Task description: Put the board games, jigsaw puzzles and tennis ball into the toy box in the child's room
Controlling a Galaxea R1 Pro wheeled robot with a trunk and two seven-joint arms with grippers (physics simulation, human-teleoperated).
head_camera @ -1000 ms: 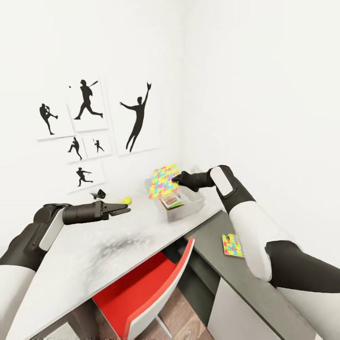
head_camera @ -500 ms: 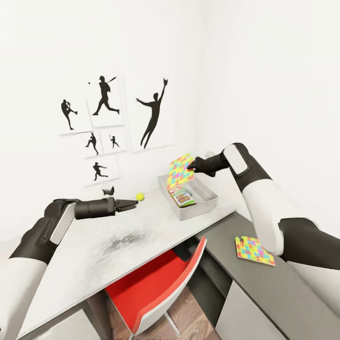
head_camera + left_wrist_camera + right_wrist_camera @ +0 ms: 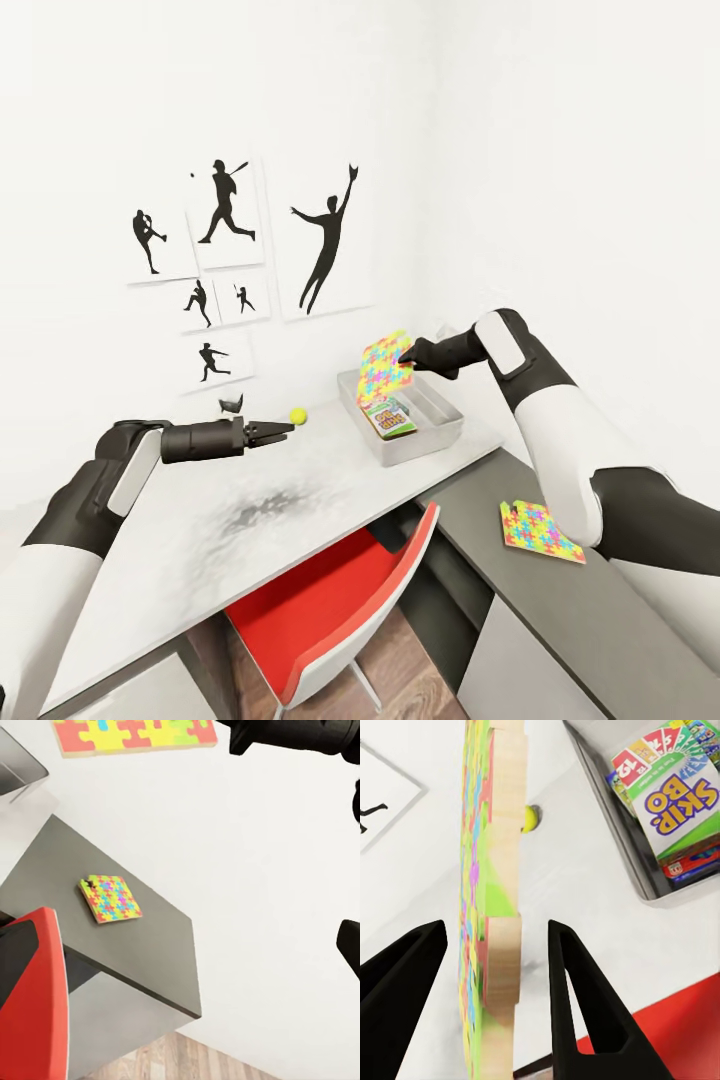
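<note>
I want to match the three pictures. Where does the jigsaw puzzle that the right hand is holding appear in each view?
Head view: the multicoloured jagged-edged puzzle panel hangs tilted over the light grey toy box, by the right hand.
Left wrist view: it lies along the top edge.
Right wrist view: seen edge-on between the fingers.
Shared landmark: the red chair.

The held jigsaw puzzle (image 3: 385,363) hides the toy box's (image 3: 425,444) far corner; lower board games (image 3: 690,866) are mostly visible.
</note>
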